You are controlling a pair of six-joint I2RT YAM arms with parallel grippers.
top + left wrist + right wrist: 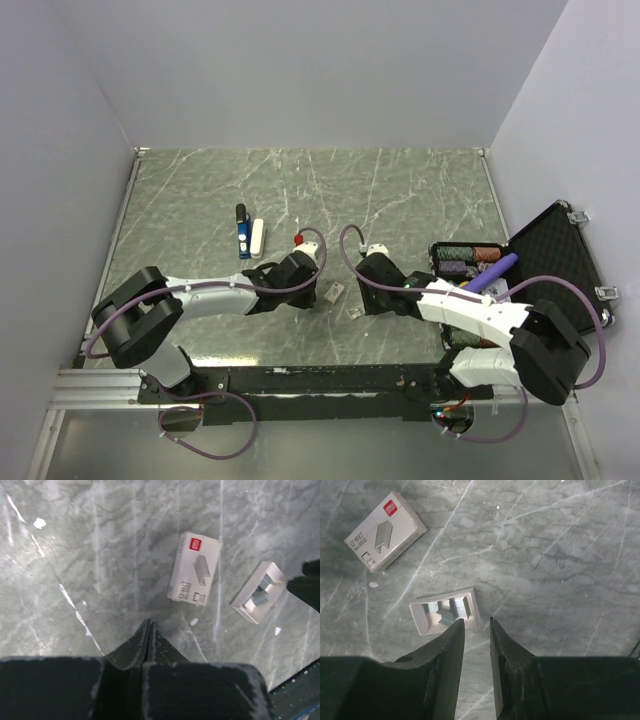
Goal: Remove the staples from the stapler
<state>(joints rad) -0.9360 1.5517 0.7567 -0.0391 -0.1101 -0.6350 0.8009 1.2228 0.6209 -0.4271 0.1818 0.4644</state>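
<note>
The stapler (242,232), blue and black, lies on the marble table top beside a whitish bar (258,236), beyond the left arm; neither wrist view shows it. My left gripper (149,625) is shut and empty, short of a small beige staple box (195,568). My right gripper (476,622) is open with nothing between its fingers, its tips just beside a small beige tray (445,611) holding grey staple strips (460,607). From above, box (335,292) and tray (357,312) lie between the left gripper (316,285) and the right gripper (364,298).
An open black case (560,262) sits at the right with chip stacks (465,262) and a purple object (495,270). A small red cap sits on the left wrist. Grey walls close in the table at left, back and right.
</note>
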